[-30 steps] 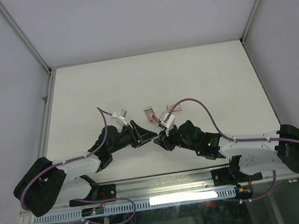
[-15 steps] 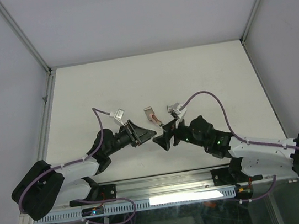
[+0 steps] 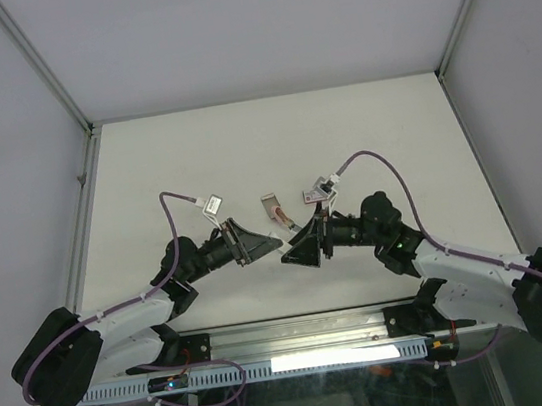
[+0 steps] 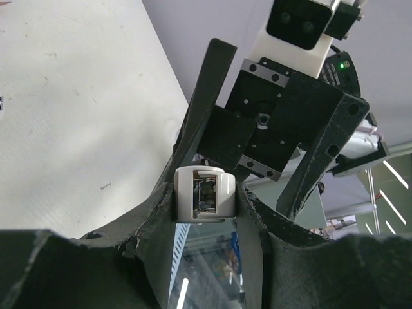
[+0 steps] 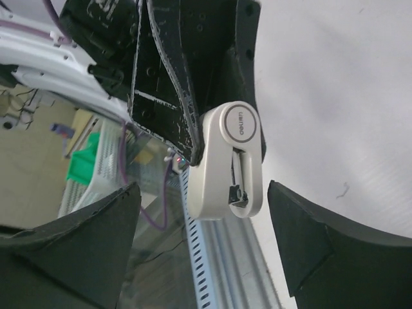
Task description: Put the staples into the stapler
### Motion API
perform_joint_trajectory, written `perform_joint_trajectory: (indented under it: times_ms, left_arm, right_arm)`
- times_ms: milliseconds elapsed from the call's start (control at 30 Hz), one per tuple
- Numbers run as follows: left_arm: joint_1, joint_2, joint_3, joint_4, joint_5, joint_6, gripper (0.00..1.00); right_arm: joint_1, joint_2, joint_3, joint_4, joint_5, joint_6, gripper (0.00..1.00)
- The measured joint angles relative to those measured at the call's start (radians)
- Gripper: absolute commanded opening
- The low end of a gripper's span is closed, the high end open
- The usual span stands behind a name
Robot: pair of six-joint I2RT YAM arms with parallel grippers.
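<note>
Left gripper (image 4: 207,205) was clamped on the stapler (image 5: 228,154), and it was a tidy pinch: two dark fingers (image 4: 154,215) with rough, ragged-edged pads pressed flat against either side of the little white body. End-on from the left wrist, the stapler was a smooth, glossy block with rounded corners and a narrow channel down its middle showing small metal parts. From the right wrist it showed its flank: a rounded end with a raised circular boss carrying faint lettering, then a long slot with a small dark piece sitting low in it. It was held up off the table (image 3: 243,146), between the two arms.

Right gripper (image 5: 203,193) faced it nose to nose with its jaws spread wide, holding nothing. Its fingers (image 5: 96,238) were matte black wedges, one on each side of the stapler and clear of it.

The staples (image 3: 272,208) lay on the table just beyond the meeting grippers, a tiny flat rectangular box with a pinkish-grey look and a red edge. It was too small from above to make out the contents. The tabletop was pale and matte with a few faint scuffs. Purple cables (image 3: 388,171) looped in smooth arcs over both wrists.
</note>
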Motion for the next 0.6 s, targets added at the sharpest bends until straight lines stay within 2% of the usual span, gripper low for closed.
perform_joint_trajectory:
  times_ms: [200, 267, 333, 533, 567, 600]
  left_arm:
    - [0.0, 0.0, 0.01, -0.001, 0.049, 0.023, 0.13]
    - [0.0, 0.0, 0.013, 0.002, 0.066, 0.025, 0.13]
    - [0.0, 0.0, 0.015, 0.008, 0.083, 0.024, 0.13]
    - [0.002, -0.009, 0.018, 0.016, 0.097, 0.035, 0.12]
    - [0.002, -0.01, 0.018, 0.016, 0.097, 0.037, 0.11]
    - [0.002, -0.011, 0.018, 0.015, 0.097, 0.039, 0.11]
  right_arm:
    - [0.0, 0.12, 0.042, 0.042, -0.15, 0.066, 0.65]
    - [0.0, 0.129, 0.045, 0.05, -0.166, 0.075, 0.54]
    - [0.0, 0.135, 0.048, 0.05, -0.175, 0.083, 0.35]
    - [-0.007, 0.148, 0.063, 0.03, -0.183, 0.101, 0.35]
    - [-0.007, 0.148, 0.064, 0.026, -0.183, 0.101, 0.0]
    - [-0.007, 0.148, 0.064, 0.024, -0.183, 0.1, 0.0]
